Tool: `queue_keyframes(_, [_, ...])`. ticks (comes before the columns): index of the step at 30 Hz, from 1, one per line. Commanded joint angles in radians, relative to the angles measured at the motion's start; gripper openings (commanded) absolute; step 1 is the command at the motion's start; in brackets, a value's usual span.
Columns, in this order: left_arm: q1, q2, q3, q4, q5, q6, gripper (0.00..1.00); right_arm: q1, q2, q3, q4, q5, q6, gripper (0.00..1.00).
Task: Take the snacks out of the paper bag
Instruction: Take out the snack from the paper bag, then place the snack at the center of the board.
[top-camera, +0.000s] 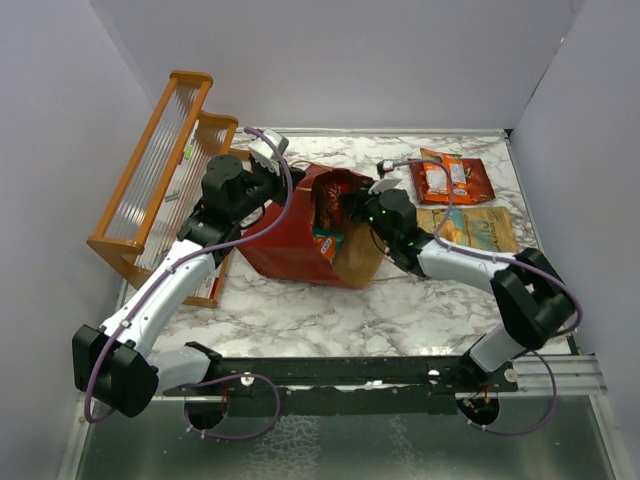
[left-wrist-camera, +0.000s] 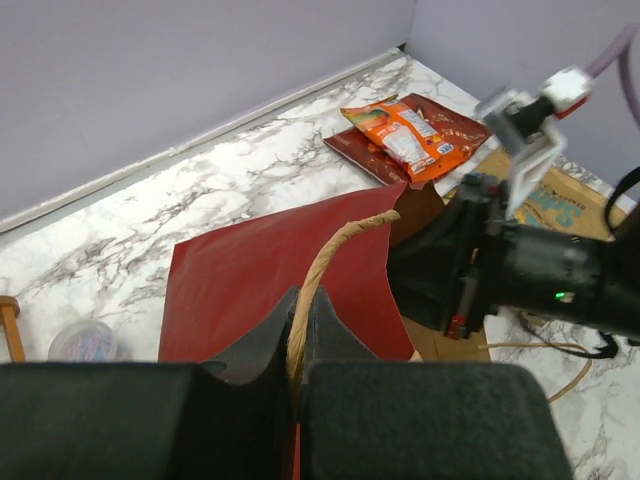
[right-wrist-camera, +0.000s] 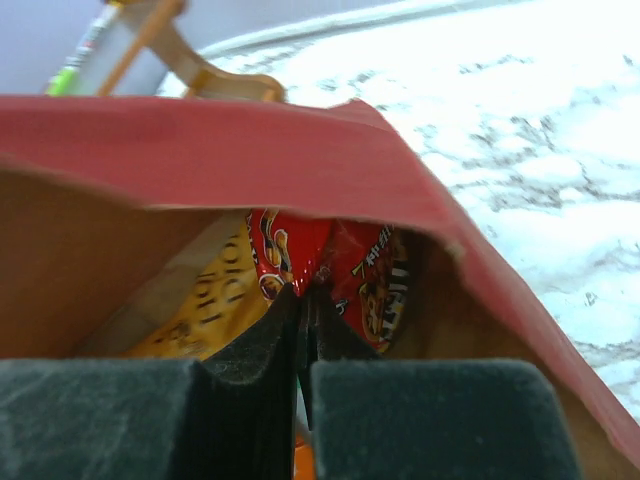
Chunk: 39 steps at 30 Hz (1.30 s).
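Note:
The dark red paper bag (top-camera: 285, 250) lies on its side mid-table, its mouth toward the right. My left gripper (top-camera: 297, 180) is at its upper edge, shut on a twine handle (left-wrist-camera: 335, 255) over the red side (left-wrist-camera: 240, 280). My right gripper (top-camera: 352, 207) reaches into the mouth. In the right wrist view it (right-wrist-camera: 305, 292) is shut on a red packet (right-wrist-camera: 375, 280), with a yellow chip bag (right-wrist-camera: 200, 310) to its left. An orange packet (top-camera: 437, 180) lies on the Doritos bag (top-camera: 472, 185) at the back right, with a tan-and-teal packet (top-camera: 480, 230) nearer.
The orange wooden rack (top-camera: 160, 190) stands at the back left beside my left arm. A small clear cup (left-wrist-camera: 85, 340) sits near it. The bag's other twine handle (top-camera: 400, 277) trails on the marble table. Grey walls close the sides and back.

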Motion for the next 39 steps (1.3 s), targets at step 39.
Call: queue_keyframes(39, [-0.004,-0.363,-0.318,0.083,0.041,0.194,0.0,-0.014,-0.693,-0.139,-0.418,0.686,-0.351,0.01])
